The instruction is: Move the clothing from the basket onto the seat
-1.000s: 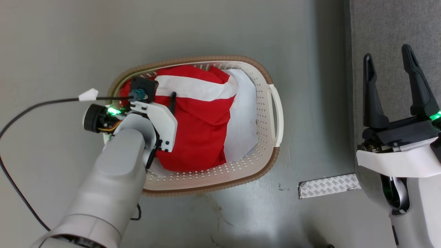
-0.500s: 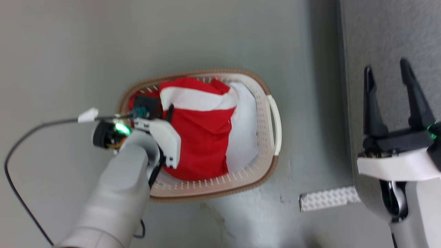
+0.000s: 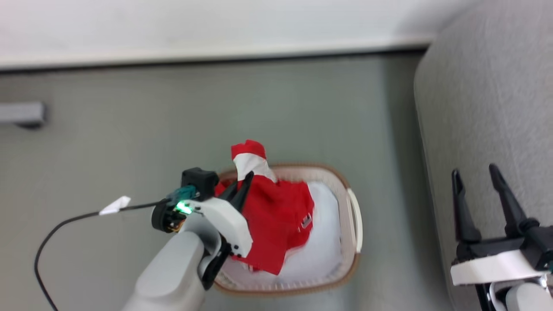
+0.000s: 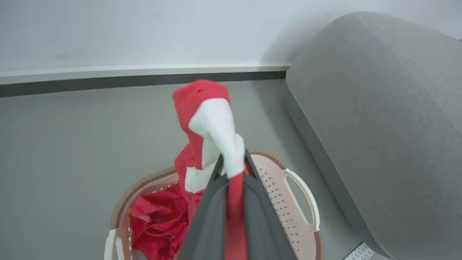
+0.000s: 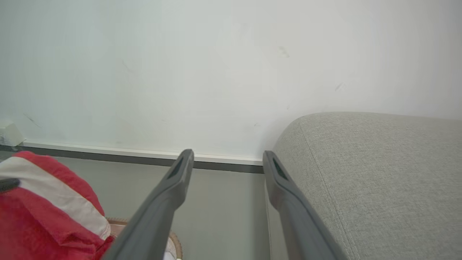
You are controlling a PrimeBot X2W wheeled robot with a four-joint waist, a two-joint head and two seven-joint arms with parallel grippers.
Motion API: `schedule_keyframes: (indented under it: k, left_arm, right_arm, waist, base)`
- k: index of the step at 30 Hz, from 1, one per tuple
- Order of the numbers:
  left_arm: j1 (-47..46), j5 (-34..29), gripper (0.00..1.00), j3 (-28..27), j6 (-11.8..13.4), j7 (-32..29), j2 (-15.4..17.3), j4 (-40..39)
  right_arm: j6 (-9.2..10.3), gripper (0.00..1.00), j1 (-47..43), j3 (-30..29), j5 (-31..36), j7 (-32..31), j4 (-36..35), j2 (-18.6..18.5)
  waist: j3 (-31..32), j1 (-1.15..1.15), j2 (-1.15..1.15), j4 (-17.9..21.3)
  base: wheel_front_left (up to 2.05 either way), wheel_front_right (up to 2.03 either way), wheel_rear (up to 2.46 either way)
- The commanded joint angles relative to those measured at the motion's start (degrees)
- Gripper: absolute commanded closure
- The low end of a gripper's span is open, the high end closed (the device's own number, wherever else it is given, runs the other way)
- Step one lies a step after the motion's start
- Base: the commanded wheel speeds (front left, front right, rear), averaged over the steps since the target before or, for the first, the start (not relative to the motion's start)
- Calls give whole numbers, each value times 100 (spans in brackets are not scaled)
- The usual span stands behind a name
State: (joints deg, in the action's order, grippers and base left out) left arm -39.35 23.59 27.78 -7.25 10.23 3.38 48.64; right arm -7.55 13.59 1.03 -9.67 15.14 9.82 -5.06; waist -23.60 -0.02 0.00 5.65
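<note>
On the grey floor (image 3: 129, 142) just beside the sofa (image 3: 484, 108) stands the basket (image 3: 351, 203), and over its left part the left gripper (image 3: 241, 186) is clamped on a red garment (image 3: 276, 216) with a white band. In the left wrist view the left gripper (image 4: 234, 162) has its jaws pressed together on a strip of red cloth, and a red-and-white fold of the garment (image 4: 202, 97) stands up above the fingertips. From the grip the cloth hangs down into the basket (image 4: 278, 177), its lower part lying on a white sheet (image 3: 324, 255) there. More red cloth (image 4: 155, 224) lies crumpled in the basket; whether it is the same garment I cannot tell. The sofa (image 4: 379, 108) is bare where it shows. The right gripper (image 3: 473, 170) stands wide apart and empty over the sofa's near edge, well apart from the basket. In the right wrist view the right gripper (image 5: 228, 153) points at the white wall (image 5: 216, 54), with the sofa (image 5: 379, 173) on one side and the garment (image 5: 43, 216) and a bit of basket rim (image 5: 175, 240) at the lower left. A black cable (image 3: 65, 224) runs from the left wrist across the floor.
</note>
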Motion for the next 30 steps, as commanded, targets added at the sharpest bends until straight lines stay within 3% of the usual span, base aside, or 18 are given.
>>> schedule_keyframes:
  k: [1,15,24,30]
  left_arm:
    - [276,132,100,-58,19,-58,178,-372]
    - [1947,260,100,-444,952,-860,1109,-4025]
    - [2700,387,100,-549,1261,-1412,1517,-5291]
    - [2910,414,100,-495,1332,-1587,1608,-5712]
  right_arm:
    - [12,0,-166,-11,4,0,56,0]
    - [12,0,-849,169,72,0,275,-32]
    - [12,0,-1178,592,-66,-1,183,-152]
    - [12,0,-1142,1378,-465,-1,15,-419]
  waist:
    - [708,2,0,-243]
    - [1944,2,0,-229]
    - [2415,2,0,-115]
    - [2419,2,0,-86]
  base:
    - [0,0,0]
    - [0,0,0]
    - [0,0,0]
    - [0,0,0]
